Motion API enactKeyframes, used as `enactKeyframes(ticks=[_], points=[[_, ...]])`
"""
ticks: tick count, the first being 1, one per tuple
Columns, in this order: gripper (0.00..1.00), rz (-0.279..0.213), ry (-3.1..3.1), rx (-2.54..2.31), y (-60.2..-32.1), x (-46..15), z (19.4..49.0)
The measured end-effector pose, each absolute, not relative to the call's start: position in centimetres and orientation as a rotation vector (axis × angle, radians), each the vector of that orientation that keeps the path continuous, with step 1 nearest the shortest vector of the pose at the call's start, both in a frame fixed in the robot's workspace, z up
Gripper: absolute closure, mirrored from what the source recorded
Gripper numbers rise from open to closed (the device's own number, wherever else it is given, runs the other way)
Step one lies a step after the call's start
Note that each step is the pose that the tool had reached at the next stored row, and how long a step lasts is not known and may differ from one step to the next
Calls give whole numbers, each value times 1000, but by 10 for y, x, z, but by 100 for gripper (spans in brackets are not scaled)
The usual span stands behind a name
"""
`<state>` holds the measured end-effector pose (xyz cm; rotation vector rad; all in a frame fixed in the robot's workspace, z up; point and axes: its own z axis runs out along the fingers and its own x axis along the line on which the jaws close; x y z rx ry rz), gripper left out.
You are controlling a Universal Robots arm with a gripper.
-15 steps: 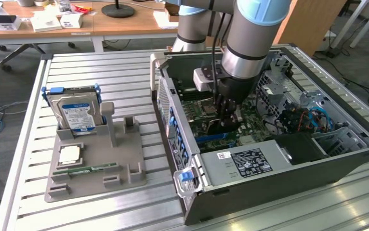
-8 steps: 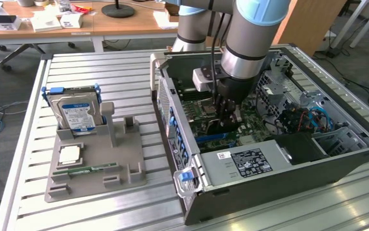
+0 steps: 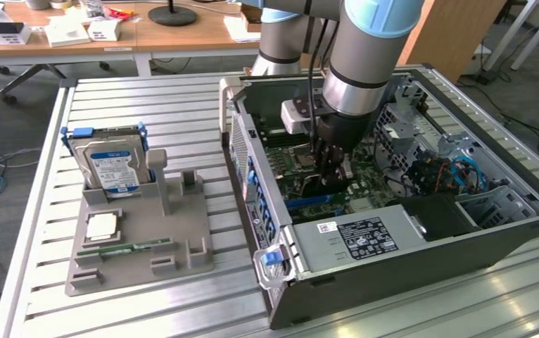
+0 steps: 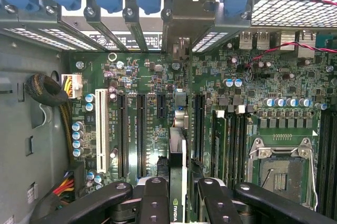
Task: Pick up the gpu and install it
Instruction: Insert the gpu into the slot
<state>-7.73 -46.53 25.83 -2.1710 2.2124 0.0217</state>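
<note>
Black jaws, part-open, tight on the gpu (image 4: pixel 177 155), above the motherboard (image 4: pixel 152 76)

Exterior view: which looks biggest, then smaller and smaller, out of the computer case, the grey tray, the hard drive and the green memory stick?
1. computer case
2. grey tray
3. hard drive
4. green memory stick, long but very thin

None of these is a close call.
</note>
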Motion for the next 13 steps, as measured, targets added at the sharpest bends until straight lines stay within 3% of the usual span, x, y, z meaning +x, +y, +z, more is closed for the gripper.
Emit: enactKeyframes(ticks=[13], points=[[74, 22, 2212, -2171, -465, -78, 256]])
